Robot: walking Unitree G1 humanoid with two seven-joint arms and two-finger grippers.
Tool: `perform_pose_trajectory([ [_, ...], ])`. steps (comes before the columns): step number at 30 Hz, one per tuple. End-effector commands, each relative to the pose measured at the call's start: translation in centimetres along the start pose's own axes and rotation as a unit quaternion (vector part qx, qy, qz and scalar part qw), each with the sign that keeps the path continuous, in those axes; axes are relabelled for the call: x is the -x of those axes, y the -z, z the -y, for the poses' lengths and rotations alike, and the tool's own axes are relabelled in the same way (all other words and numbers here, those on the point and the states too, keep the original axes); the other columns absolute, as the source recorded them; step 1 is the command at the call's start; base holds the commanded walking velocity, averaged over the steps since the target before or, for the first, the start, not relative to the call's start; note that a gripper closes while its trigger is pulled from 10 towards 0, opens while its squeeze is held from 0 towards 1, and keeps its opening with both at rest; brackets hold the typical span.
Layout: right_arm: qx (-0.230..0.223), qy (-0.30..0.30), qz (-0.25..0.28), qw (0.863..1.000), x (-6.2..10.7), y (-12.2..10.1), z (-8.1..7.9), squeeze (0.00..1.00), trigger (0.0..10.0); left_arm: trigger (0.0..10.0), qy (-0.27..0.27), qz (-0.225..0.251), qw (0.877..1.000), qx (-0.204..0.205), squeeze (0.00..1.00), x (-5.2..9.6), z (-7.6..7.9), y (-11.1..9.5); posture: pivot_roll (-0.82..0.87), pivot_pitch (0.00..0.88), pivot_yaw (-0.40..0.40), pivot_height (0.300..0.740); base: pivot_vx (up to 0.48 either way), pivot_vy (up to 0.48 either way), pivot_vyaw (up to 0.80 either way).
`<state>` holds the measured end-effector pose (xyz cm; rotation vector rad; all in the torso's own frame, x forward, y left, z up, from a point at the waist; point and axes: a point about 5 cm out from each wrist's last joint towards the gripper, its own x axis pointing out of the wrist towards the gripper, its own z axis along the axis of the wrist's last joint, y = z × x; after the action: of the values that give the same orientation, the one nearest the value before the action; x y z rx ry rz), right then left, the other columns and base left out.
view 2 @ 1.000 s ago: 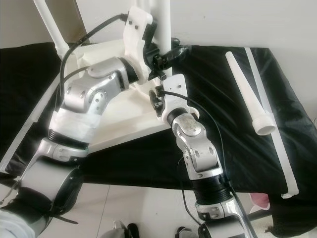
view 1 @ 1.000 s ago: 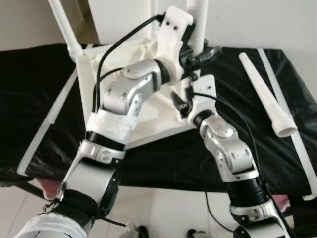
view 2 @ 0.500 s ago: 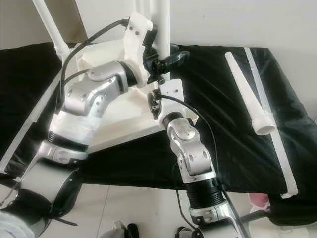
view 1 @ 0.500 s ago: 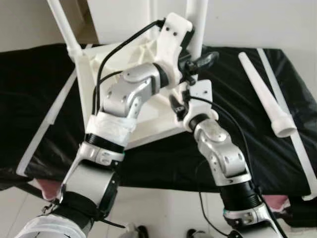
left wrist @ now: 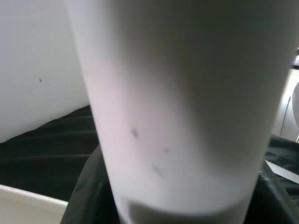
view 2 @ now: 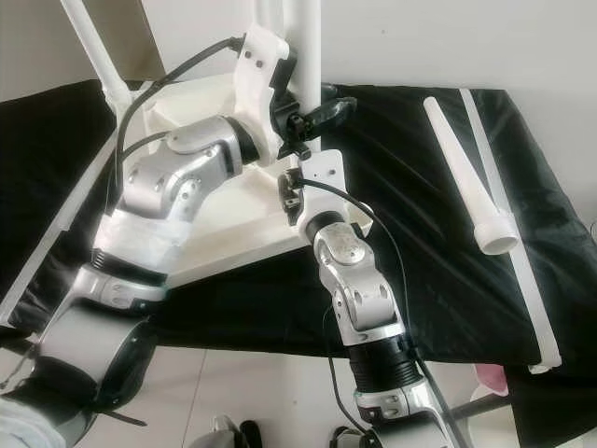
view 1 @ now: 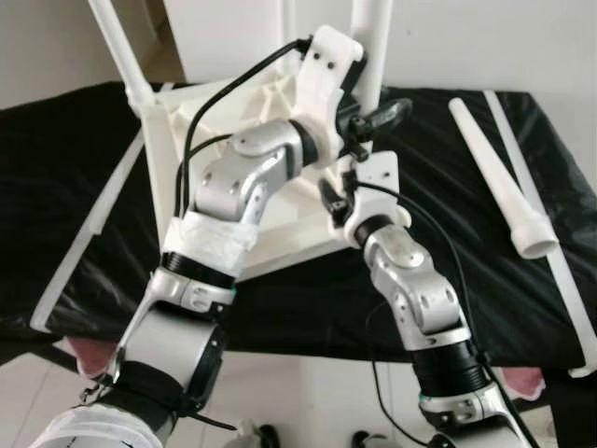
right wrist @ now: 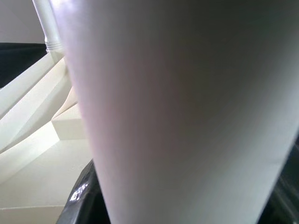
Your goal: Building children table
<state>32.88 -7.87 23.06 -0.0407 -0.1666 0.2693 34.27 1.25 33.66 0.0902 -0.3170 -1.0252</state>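
The white table top (view 1: 280, 224) lies upside down on a black cloth (view 1: 75, 168). One white leg (view 1: 117, 47) stands at its far left corner. Another upright leg (view 1: 375, 42) stands at the near right corner. My left gripper (view 1: 368, 119) is shut on this leg a little above its base, one black finger (view 1: 387, 112) reaching past it. My right gripper (view 1: 339, 191) holds the same leg lower down, at the socket. Both wrist views have the leg (left wrist: 187, 93) (right wrist: 187, 93) very close, dark fingers (left wrist: 88, 196) (right wrist: 81, 191) against its sides.
A loose tapered white leg (view 1: 494, 177) lies on the cloth at the right, next to a long thin white strip (view 1: 550, 252). Another white strip (view 1: 84, 243) lies along the left. A white wall stands behind. The cloth's front edge is close to my body.
My right arm has hardly moved, with the gripper staying at the leg's base. The left arm and the leg have hardly moved.
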Motion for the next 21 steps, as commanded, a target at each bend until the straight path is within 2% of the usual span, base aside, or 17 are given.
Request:
perform_pose_trajectory([
  [1, -0.02, 0.07, -0.012, 0.997, 0.07, 0.38, 2.47, 0.0, 10.0, 10.0, 0.012, 0.0, 1.0, -0.004, 1.0, 0.31, 0.24, 0.44, -0.11, 0.125, 0.068, 0.74, 0.0, 0.0, 0.0],
  [21, -0.018, 0.07, -0.01, 0.997, 0.07, 0.28, 2.54, 0.0, 10.0, 10.0, 0.02, 0.002, 1.0, -0.003, 1.0, 0.32, 0.49, 0.28, -0.1, 0.135, 0.066, 0.74, 0.0, 0.0, 0.0],
])
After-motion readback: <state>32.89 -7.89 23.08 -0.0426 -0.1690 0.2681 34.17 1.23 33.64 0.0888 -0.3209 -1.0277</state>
